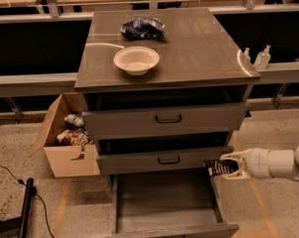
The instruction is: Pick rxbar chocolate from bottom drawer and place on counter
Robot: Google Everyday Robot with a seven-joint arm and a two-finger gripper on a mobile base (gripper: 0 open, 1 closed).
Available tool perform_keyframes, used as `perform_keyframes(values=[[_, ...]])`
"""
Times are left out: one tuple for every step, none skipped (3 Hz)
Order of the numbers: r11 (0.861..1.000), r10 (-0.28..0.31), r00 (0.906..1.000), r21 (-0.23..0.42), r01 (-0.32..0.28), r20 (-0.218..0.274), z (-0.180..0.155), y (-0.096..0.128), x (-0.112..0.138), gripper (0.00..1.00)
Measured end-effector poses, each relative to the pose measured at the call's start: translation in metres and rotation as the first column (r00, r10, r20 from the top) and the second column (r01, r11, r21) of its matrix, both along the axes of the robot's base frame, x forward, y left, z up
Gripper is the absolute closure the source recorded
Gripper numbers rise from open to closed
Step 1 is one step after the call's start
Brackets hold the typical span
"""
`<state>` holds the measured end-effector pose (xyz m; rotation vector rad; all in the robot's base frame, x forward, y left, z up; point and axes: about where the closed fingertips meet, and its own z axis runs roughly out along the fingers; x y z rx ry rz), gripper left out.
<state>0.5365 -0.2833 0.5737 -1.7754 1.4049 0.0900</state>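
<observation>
The bottom drawer (164, 202) is pulled out, its flat grey floor bare. My gripper (226, 165) reaches in from the right, at the drawer's right wall and just under the middle drawer's front. It is shut on the rxbar chocolate (219, 167), a small black wrapper with pale lettering, held above the drawer's right edge. The counter (199, 43) is the grey-brown top of the cabinet, well above the gripper.
A white bowl (136, 59) and a blue-and-white snack bag (142, 28) sit on the counter's left half. Two shallower drawers (167, 118) with black handles are slightly open. A cardboard box (68, 138) of items stands left. Two small bottles (262, 57) stand on a ledge right.
</observation>
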Motion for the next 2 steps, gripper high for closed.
perform_keyframes(values=[[1.0,-0.028,0.9938,-0.001,0.029,0.108,0.0705,-0.0073,0.0222,1.0],[1.0,-0.029,0.9938,0.002,0.029,0.107,0.0725,-0.0068,0.0234,1.0]])
